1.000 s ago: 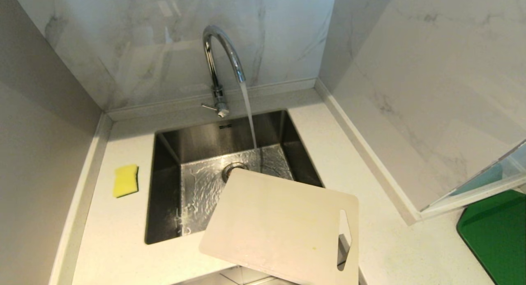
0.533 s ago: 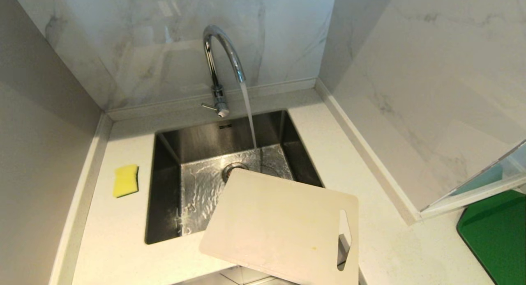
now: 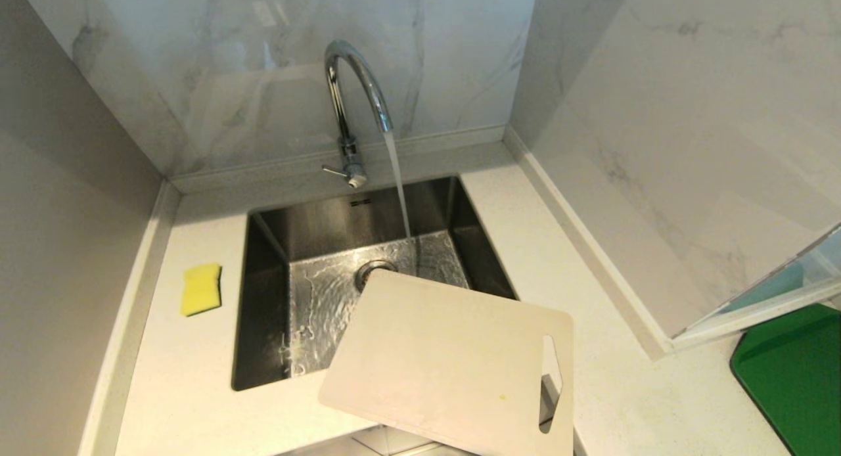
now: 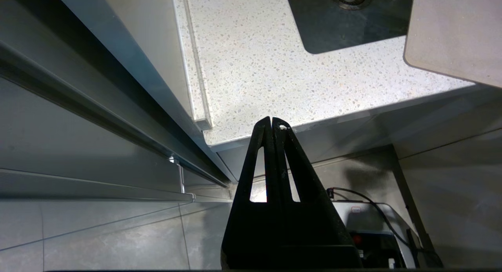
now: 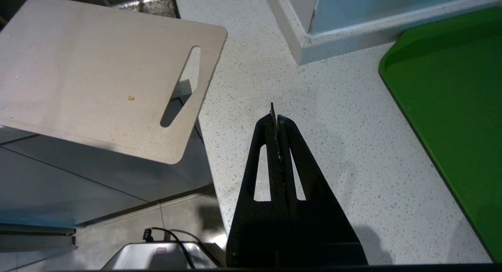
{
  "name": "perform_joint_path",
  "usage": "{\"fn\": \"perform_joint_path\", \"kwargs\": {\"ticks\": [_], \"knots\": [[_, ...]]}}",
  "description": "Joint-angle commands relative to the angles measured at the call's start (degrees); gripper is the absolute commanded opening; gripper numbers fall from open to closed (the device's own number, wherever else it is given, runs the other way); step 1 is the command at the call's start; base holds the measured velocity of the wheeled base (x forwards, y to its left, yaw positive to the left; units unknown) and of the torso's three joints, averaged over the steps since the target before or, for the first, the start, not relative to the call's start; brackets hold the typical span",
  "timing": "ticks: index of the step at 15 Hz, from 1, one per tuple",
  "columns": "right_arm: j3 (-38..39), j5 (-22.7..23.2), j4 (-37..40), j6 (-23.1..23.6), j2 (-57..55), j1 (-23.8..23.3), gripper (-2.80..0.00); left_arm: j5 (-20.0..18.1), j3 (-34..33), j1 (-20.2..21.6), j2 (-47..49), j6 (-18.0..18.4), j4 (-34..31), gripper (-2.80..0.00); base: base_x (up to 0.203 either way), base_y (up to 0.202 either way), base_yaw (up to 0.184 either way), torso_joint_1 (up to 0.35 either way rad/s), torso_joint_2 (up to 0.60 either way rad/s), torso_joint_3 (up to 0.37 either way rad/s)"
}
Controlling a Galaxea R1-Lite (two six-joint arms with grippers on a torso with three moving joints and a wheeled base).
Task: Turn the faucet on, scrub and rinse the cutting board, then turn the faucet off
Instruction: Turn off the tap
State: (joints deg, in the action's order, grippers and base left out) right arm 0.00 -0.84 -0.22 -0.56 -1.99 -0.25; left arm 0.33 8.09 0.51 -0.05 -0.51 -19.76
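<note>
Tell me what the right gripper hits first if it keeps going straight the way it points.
Most likely the bare countertop. The right gripper, shut and empty, aims between the cutting board and the green board; depth is unclear.

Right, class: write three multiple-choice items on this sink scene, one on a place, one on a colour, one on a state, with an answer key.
1. Where is the sponge?
A. on the counter left of the sink
B. in the sink
C. on the cutting board

2. What colour is the tray at the right?
A. red
B. green
C. blue

3. The faucet is:
A. off
B. dripping
C. running

Key: 1 A, it lies on the counter beside the basin. 2 B, its surface is plainly green. 3 C, a steady stream falls into the sink.
</note>
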Motion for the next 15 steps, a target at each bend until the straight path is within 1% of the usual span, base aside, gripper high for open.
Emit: {"fn": "perform_joint_path", "kwargs": {"ticks": [1, 13, 14, 15], "knots": [[0.0, 0.2, 0.0, 0.2, 2.0, 0.0, -2.8, 0.0, 0.0, 0.0, 0.0, 0.0, -0.1, -2.8, 0.0, 0.0, 0.0, 0.0, 0.0, 0.0], [0.0, 0.1, 0.0, -0.3, 2.0, 0.0, -2.8, 0.0, 0.0, 0.0, 0.0, 0.0, -0.1, -2.8, 0.0, 0.0, 0.0, 0.0, 0.0, 0.0], [0.0, 0.1, 0.0, -1.3, 2.0, 0.0, -2.8, 0.0, 0.0, 0.0, 0.0, 0.0, -0.1, -2.8, 0.0, 0.0, 0.0, 0.0, 0.0, 0.0], [0.0, 0.1, 0.0, -3.9, 2.0, 0.0, -2.8, 0.0, 0.0, 0.0, 0.0, 0.0, -0.1, -2.8, 0.0, 0.0, 0.0, 0.0, 0.0, 0.0]]}}
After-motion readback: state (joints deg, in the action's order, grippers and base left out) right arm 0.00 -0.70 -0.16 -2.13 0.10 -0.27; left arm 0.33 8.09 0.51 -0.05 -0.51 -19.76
